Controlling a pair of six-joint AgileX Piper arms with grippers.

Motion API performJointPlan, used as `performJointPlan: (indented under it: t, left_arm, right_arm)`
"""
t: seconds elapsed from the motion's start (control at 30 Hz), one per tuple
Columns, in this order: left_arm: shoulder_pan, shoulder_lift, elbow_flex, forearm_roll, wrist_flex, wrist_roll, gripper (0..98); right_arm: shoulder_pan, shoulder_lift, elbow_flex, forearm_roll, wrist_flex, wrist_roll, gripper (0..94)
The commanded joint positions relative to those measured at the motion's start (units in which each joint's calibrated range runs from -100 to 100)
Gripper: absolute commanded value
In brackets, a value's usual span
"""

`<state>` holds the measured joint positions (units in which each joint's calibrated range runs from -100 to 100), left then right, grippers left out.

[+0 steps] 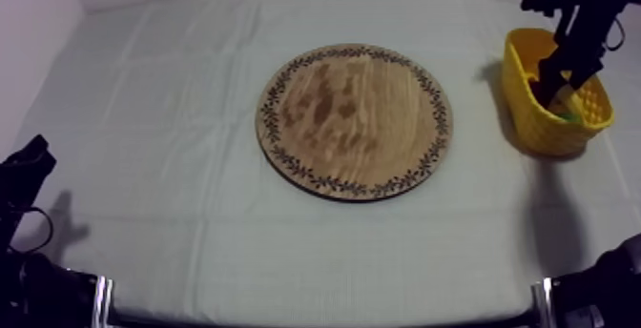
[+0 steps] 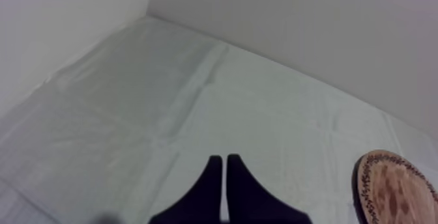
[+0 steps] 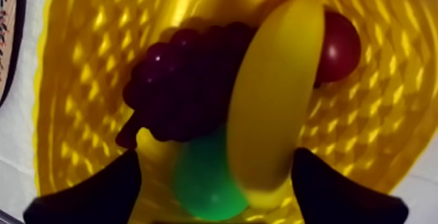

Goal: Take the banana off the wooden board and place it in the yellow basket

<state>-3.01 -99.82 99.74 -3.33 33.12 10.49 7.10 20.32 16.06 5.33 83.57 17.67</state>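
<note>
The grey-white cloth [image 1: 191, 84] carries the round wooden board [image 1: 353, 122] at mid-table and the yellow basket [image 1: 525, 103] near the right edge, where my right arm reaches in. The right gripper [image 3: 215, 165] stands wide, fingers [image 3: 98, 197] either side of the banana [image 3: 277, 103], which lies in the basket on a bunch of grapes [image 3: 179, 83], a green pear [image 3: 205, 181] and a small red fruit [image 3: 339, 44]; whether one finger brushes the banana I cannot tell. The left gripper [image 2: 225, 184] hangs over the cloth at the left edge, fingers pressed into a narrow wedge.
</note>
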Motion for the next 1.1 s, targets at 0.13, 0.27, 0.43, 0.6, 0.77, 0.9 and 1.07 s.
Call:
performJointPlan:
  t: [0.13, 0.27, 0.43, 0.6, 0.77, 0.9, 1.07]
  left_arm:
    - [0.0, 0.0, 0.0, 0.03, 0.0, 0.0, 0.1]
    - [0.0, 0.0, 0.0, 0.03, 0.0, 0.0, 0.1]
    - [0.0, 0.0, 0.0, 0.03, 0.0, 0.0, 0.1]
    - [0.0, 0.0, 0.0, 0.03, 0.0, 0.0, 0.1]
    - [0.0, 0.0, 0.0, 0.03, 0.0, 0.0, 0.1]
    - [0.0, 0.0, 0.0, 0.03, 0.0, 0.0, 0.1]
    - [0.0, 0.0, 0.0, 0.03, 0.0, 0.0, 0.1]
  right_arm:
    - [0.1, -2.5, -0.3, -0.9, 0.1, 0.0, 82.9]
    - [0.0, -5.8, 0.5, -1.2, -0.1, -0.6, 76.8]
    - [-0.1, -11.0, 2.6, -2.2, -1.1, -0.9, 65.6]
    - [-0.1, -17.4, 6.9, -2.9, -5.2, -1.3, 48.5]
    - [-0.7, -24.1, 12.7, -2.7, -10.4, -2.6, 36.4]
    - [-1.8, -29.8, 18.6, -2.2, -14.8, -3.6, 32.5]
    - [-3.5, -37.5, 26.2, -1.4, -20.1, -4.3, 28.5]
